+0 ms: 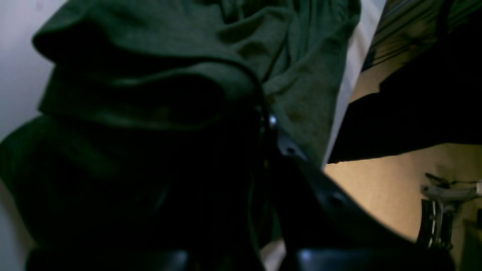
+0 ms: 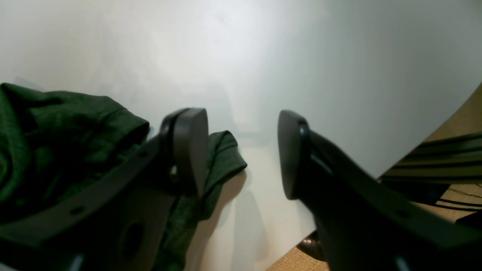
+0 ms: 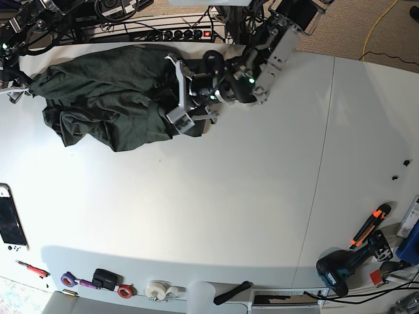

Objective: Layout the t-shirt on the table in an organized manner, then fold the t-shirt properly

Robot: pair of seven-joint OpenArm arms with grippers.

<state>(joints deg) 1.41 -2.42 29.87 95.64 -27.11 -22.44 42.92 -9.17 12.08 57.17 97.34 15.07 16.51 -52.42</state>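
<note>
The dark green t-shirt (image 3: 111,98) lies crumpled in a heap at the back left of the white table (image 3: 229,209). My left gripper (image 3: 171,98) reaches into the heap's right side. In the left wrist view the t-shirt (image 1: 293,75) drapes over the left gripper (image 1: 263,124), which is shut on a bunch of the fabric; one finger is hidden under cloth. My right gripper (image 3: 12,85) is at the shirt's left end. In the right wrist view the right gripper (image 2: 241,150) stands open well above the table (image 2: 263,56), with a fold of the t-shirt (image 2: 56,124) beside and behind one finger (image 2: 188,146).
A power strip and cables (image 3: 163,29) run along the back edge. A game console (image 3: 10,226) lies at the left edge. Tape rolls (image 3: 157,288), a drill (image 3: 340,271) and an orange-handled tool (image 3: 370,222) sit near the front. A seam (image 3: 321,170) crosses the table.
</note>
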